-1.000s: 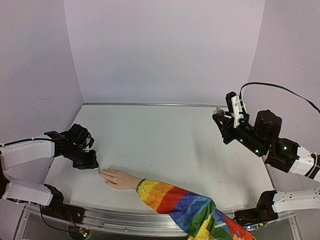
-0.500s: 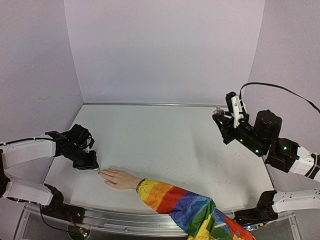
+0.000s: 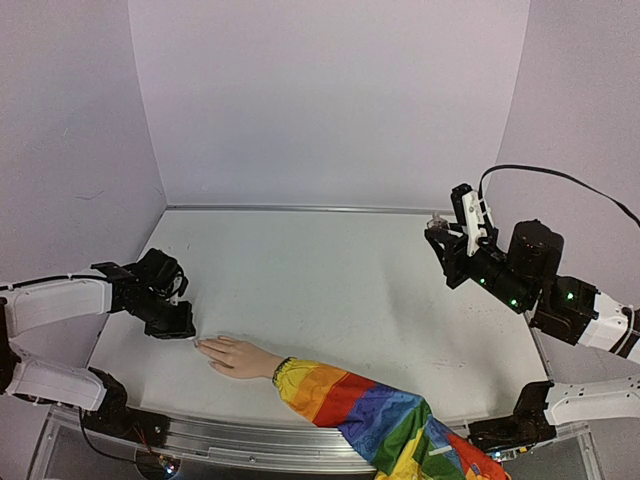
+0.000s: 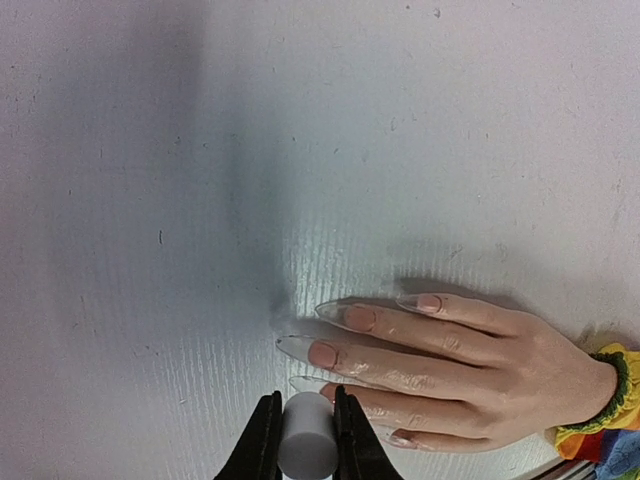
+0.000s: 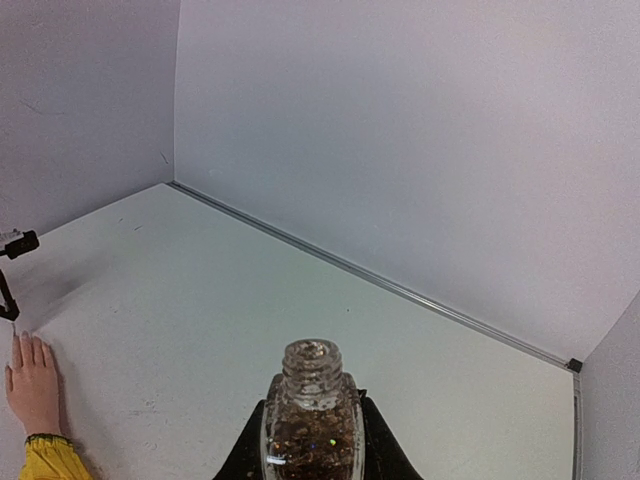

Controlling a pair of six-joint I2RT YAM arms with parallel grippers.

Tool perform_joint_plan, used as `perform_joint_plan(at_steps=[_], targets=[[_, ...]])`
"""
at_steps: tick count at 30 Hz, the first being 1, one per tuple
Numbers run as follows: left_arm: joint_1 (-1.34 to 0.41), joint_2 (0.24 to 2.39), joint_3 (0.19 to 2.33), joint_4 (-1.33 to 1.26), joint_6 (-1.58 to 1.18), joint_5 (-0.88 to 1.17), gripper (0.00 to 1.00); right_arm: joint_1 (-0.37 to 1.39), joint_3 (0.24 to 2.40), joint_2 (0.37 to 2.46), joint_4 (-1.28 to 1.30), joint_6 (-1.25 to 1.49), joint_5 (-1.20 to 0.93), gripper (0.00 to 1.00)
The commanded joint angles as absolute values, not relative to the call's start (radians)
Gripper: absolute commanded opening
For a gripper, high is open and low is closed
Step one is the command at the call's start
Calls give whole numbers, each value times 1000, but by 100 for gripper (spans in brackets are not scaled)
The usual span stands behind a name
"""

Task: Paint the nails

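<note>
The pale peach mannequin hand (image 3: 238,356) lies palm down at the front left, in a rainbow-striped sleeve (image 3: 370,412). In the left wrist view its nails (image 4: 322,354) are pinkish with long clear pointed tips. They point left, fingers (image 4: 440,345) close together. My left gripper (image 4: 305,402) is shut on a white cylindrical brush cap (image 4: 306,446), held just over the tip of a lower finger. The brush itself is hidden under the cap. In the top view this gripper (image 3: 183,327) sits at the fingertips. My right gripper (image 5: 312,432) is shut on an open clear bottle (image 5: 312,385) of brown glitter polish, held up at the right (image 3: 447,240).
Lilac walls close the white table (image 3: 330,280) at the back and both sides, with a metal strip (image 3: 300,208) along the back edge. The sleeve runs off the front edge at the lower right. The arm bases stand at the front corners.
</note>
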State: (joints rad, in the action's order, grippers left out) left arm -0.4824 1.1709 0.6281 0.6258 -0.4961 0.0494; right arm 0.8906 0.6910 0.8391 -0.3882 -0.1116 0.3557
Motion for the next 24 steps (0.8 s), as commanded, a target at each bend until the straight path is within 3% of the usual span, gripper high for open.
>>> perform_joint_plan(at_steps=[1, 24], targets=[[-473, 1181, 653, 594, -482, 34, 0, 887, 699, 829, -449, -104, 360, 0], [-459, 1140, 660, 620, -511, 10, 0, 887, 702, 834, -449, -107, 364, 0]])
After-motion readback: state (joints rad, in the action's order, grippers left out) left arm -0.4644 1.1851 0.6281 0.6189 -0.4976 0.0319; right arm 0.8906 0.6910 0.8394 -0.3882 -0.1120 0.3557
